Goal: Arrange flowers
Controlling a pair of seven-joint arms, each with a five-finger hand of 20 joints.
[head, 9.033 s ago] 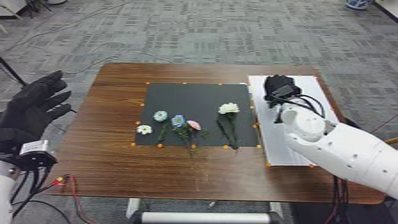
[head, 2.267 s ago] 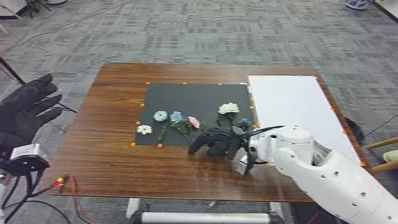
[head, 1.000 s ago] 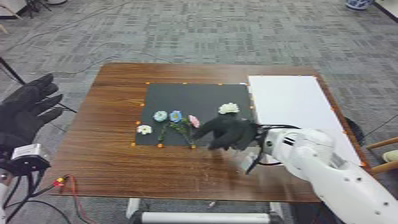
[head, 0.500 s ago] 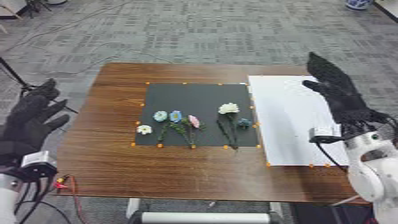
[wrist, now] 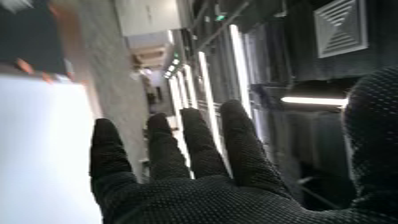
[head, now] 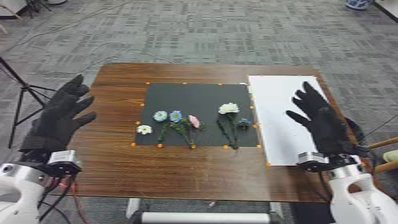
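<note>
You have brown wooden table (head: 124, 172), grey patterned carpet (head: 213, 35) around, dark tripod (head: 24, 85) off table's left side. One black sheet (head: 195, 95), one white board (head: 275, 110) just beside it. Six flowers on black sheet: two white (head: 228, 108), two light blue (head: 176, 116), one pink (head: 194, 121), one dark bluish (head: 244, 122). Your left hand (head: 58, 122), right hand (head: 327, 127): fingers extended, spread apart, raised either side.
</note>
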